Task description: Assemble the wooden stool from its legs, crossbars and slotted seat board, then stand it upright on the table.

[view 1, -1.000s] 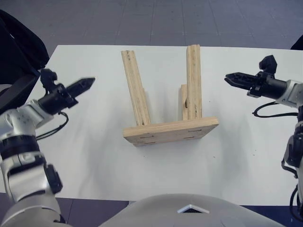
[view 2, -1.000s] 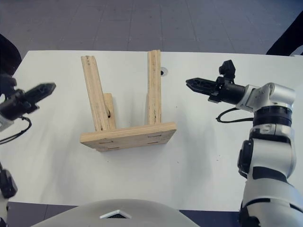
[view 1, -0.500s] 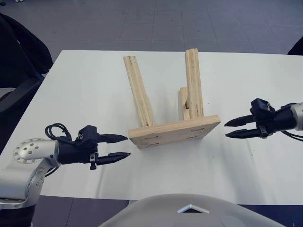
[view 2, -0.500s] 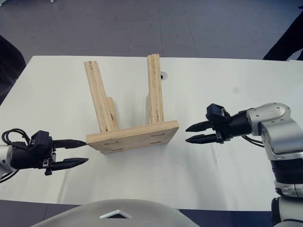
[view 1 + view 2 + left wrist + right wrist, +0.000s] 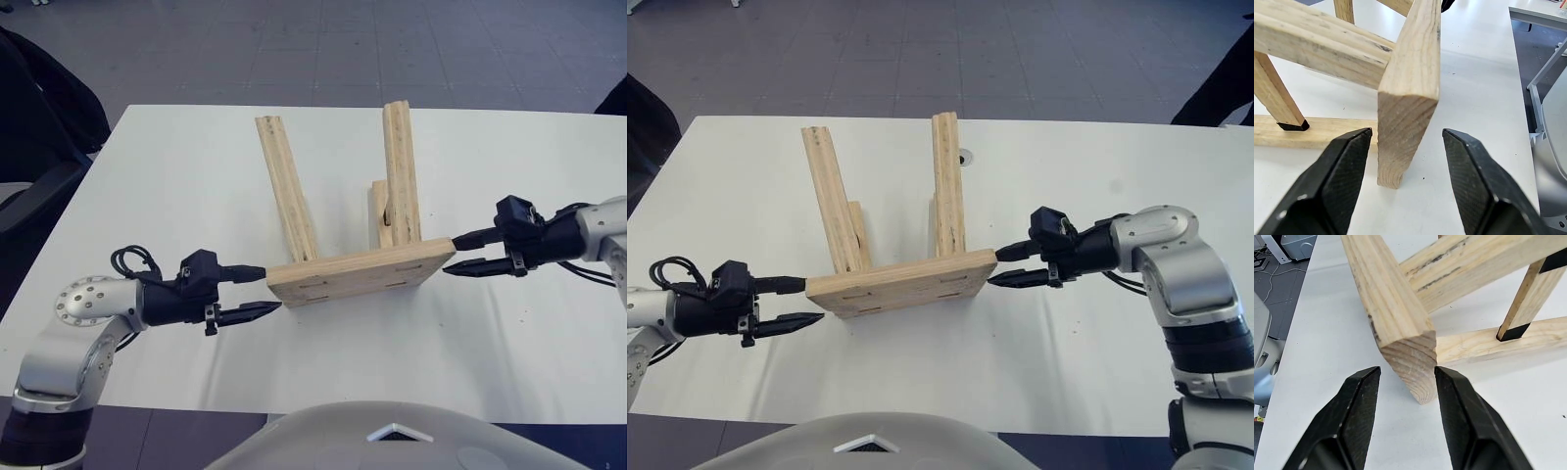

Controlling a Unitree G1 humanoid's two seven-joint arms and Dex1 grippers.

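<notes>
The stool lies on its side at the middle of the table [image 5: 176, 176], with its seat board [image 5: 361, 271] standing on edge nearest me and its two upper legs [image 5: 285, 188] [image 5: 401, 171] running away from me behind it. My left gripper [image 5: 271, 292] sits at the board's left end and my right gripper [image 5: 451, 256] at its right end. Each has its open fingers just at the end of the board, so the board lies between both grippers.
</notes>
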